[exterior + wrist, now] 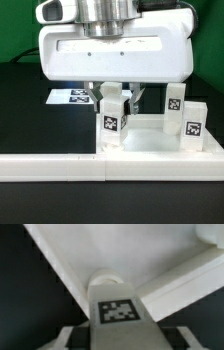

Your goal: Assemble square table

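Observation:
The white square table top (150,140) lies behind the long fence, its raised rim (60,258) showing in the wrist view. A chunky white tagged leg (109,122) stands upright at the top's corner on the exterior view's left. Its lower end meets the round corner socket (106,280). My gripper (110,98) reaches straight down over this leg (118,311) and is shut on its upper part, a finger (68,337) pressed against each side. Whether the leg is fully seated in the socket is hidden.
Two more tagged legs (174,104) (193,128) stand at the exterior view's right of the top. The long white fence (100,166) runs across the front. The marker board (72,97) lies behind at the exterior view's left, on the black table.

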Tool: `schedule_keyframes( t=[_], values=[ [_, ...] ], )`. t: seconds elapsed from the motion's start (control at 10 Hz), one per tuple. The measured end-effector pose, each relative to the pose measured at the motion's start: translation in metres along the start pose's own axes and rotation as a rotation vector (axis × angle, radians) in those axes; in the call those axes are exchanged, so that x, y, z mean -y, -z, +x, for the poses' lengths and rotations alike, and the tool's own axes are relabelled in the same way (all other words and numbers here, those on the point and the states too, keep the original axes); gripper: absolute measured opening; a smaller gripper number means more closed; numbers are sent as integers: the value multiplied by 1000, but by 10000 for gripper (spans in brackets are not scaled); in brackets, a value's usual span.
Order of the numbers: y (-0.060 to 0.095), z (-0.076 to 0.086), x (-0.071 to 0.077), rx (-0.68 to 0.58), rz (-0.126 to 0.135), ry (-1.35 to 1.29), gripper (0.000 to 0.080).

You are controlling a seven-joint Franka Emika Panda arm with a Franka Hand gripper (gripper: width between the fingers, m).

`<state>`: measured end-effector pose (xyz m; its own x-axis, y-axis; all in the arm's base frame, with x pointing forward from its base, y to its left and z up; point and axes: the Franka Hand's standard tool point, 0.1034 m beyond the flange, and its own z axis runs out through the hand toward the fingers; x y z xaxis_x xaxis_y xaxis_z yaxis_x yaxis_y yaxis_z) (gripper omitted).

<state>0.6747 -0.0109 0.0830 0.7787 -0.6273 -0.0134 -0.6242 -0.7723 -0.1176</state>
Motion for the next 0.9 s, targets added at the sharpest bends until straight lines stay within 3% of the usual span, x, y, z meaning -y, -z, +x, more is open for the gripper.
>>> schedule_keyframes(
  t=[0.2, 0.4, 0.6, 0.9],
  values=[
    [0, 1, -6, 17, 40, -311, 298],
    [-2, -5, -6, 93, 97, -700, 294],
    [-3, -7, -4, 106, 98, -849, 294],
    [-3, -8, -4, 98, 95, -771, 295]
  ],
)
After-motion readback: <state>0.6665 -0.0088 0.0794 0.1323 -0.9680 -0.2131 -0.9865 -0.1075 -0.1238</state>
